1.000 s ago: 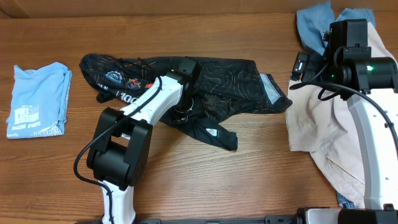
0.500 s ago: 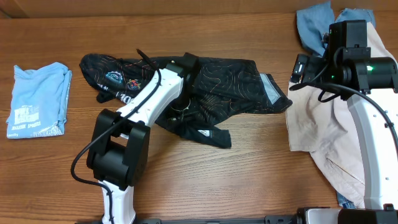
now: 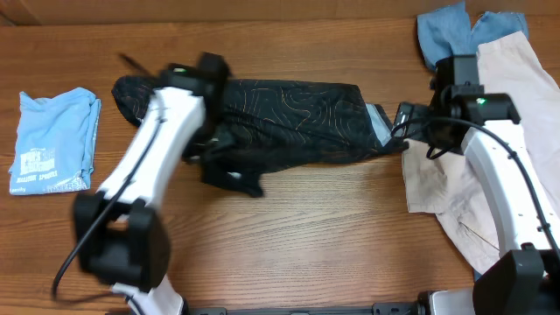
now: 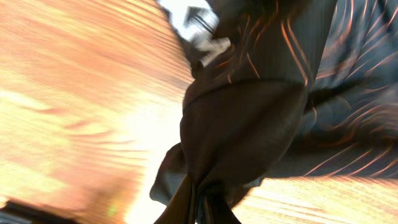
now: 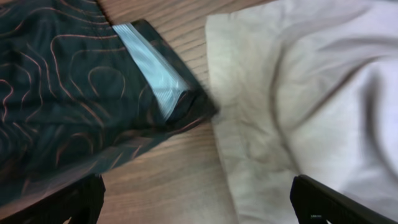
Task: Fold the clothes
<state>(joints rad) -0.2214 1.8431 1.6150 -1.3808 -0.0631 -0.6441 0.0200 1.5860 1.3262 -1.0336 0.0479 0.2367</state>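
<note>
**Q:** Which relation does the coming move turn on?

**A:** The black garment [image 3: 297, 118] lies with its long axis parallel to the far edge of the surface [image 3: 306, 254], and 1 tool stands at each end of it. The left tool [image 4: 200, 210] is closed on a gathered bunch of the garment's dark cloth at its left part. The left wrist view shows the fabric drawn to a tight point between the fingers. The right tool [image 5: 199, 202] is spread wide and holds nothing.

**Q:** Where is the free end relative to the right tool?

**A:** Just ahead of it and toward the left edge. The corner bearing the pale band [image 5: 152, 71] rests flat, its tip touching the beige garment [image 3: 446, 175] at the right edge. The right arm is plainly the nearer of the 2 to that corner.

**Q:** And the other clothes?

**A:** A folded blue shirt [image 3: 52, 140] sits near the left edge. A blue garment [image 3: 442, 31] lies crumpled at the far right corner, partly under the beige one. Judged from this layout, the black garment's fold is not yet made.
</note>
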